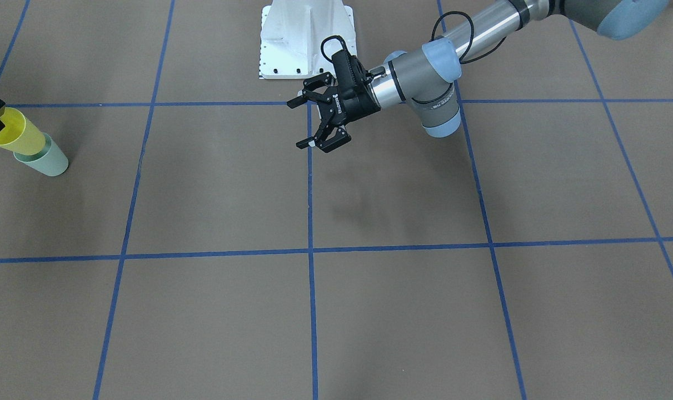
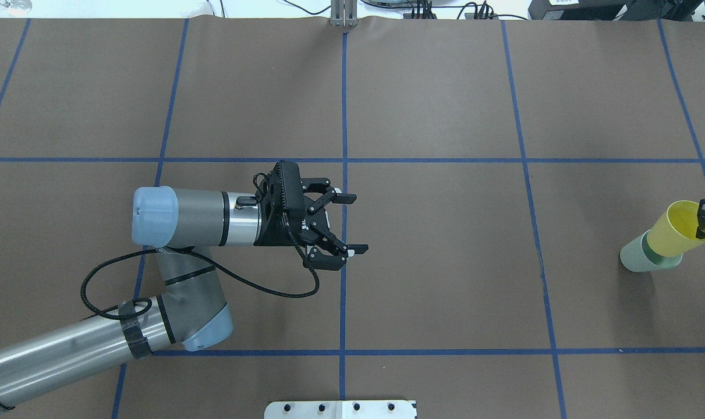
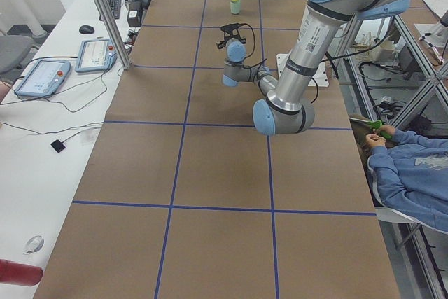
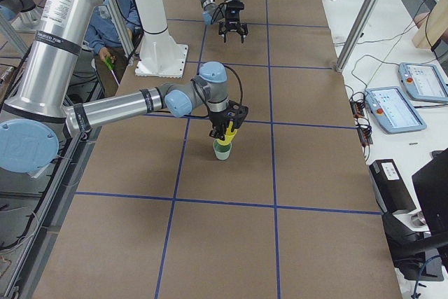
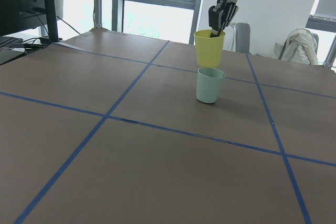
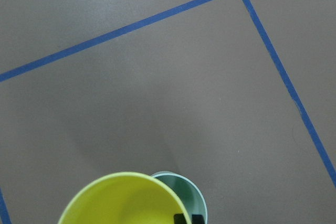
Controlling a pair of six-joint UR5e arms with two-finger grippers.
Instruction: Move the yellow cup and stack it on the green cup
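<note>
Clamping the yellow cup's (image 5: 209,50) rim with the right gripper (image 5: 220,22), just over the green cup (image 5: 210,85). Holding the left gripper (image 2: 357,224) wide open, empty, above the middle of the desk (image 2: 445,262).

Table cover: brown paper (image 2: 445,87) across the whole frame, squared off by blue tape lines (image 2: 344,105).
Side bench: white top (image 3: 42,173) down the left edge, carrying a pendant (image 3: 40,78), a second pendant (image 3: 98,54), a mouse (image 3: 86,29) and a keyboard (image 3: 112,3).
Person: seated at the right edge, blue sleeve (image 3: 413,166), a green item (image 3: 378,125) in the hands.
Red object: lower left corner (image 3: 15,272), too cropped to tell.
Monitor: dark, upper left (image 5: 23,1).
Chair: upper right, pale jacket (image 5: 302,43) draped over it.
</note>
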